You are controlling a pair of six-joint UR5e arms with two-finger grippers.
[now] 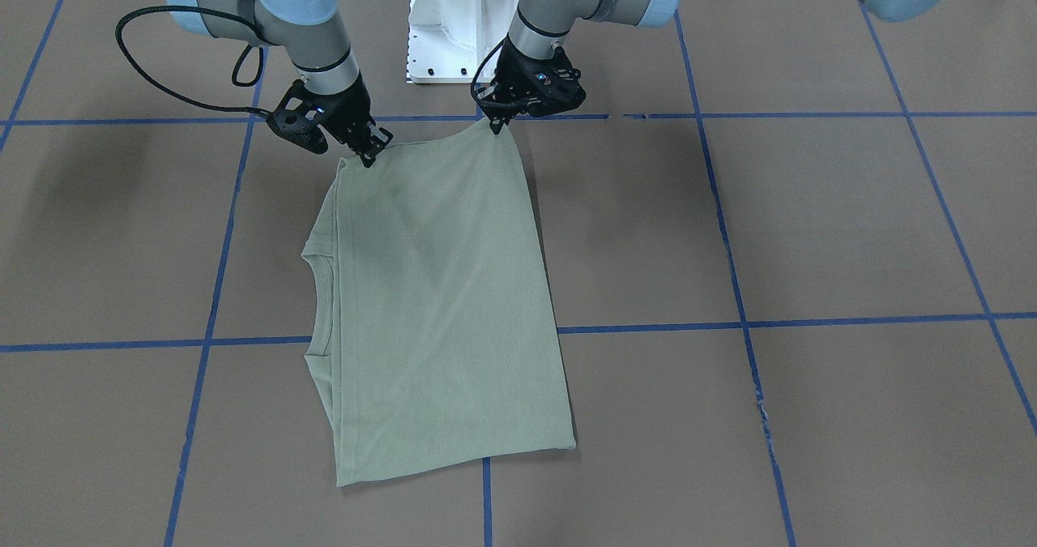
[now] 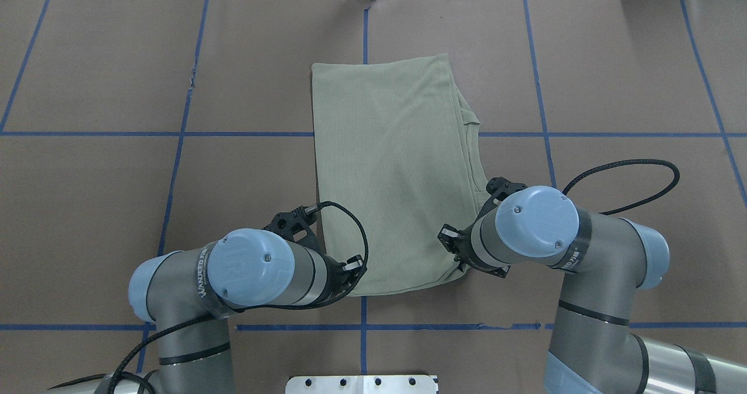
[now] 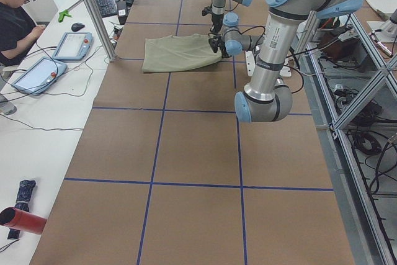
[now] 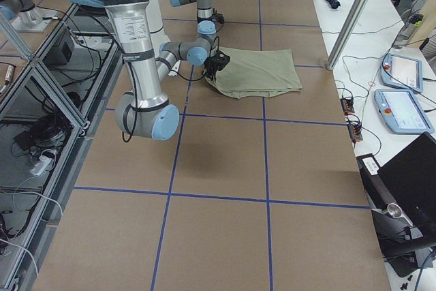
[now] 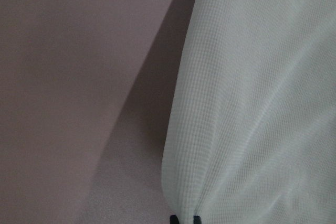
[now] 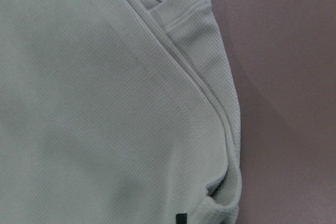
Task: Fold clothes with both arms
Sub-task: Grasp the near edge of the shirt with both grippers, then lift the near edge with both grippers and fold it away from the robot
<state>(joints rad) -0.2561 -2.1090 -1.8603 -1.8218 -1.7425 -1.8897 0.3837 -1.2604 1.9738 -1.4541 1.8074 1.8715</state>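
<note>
shirt [image 1: 441, 304]: lying mid-worktop [image 1: 810, 223] as a narrow rectangle, sleeves apparently tucked in | left claw [image 1: 496, 124]: pinching one robot-side corner | right claw [image 1: 371, 151]: pinching the other | progress: seemingly late, with a crosswise fold and release likely remaining

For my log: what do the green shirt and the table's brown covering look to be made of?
Shirt: a soft matte knit, likely cotton; the wrist views show a fine waffle-like grid and a ribbed neckband. Table covering: matte brown paper or thin board, probably; flat, dull, with small tears along a blue tape line.
</note>
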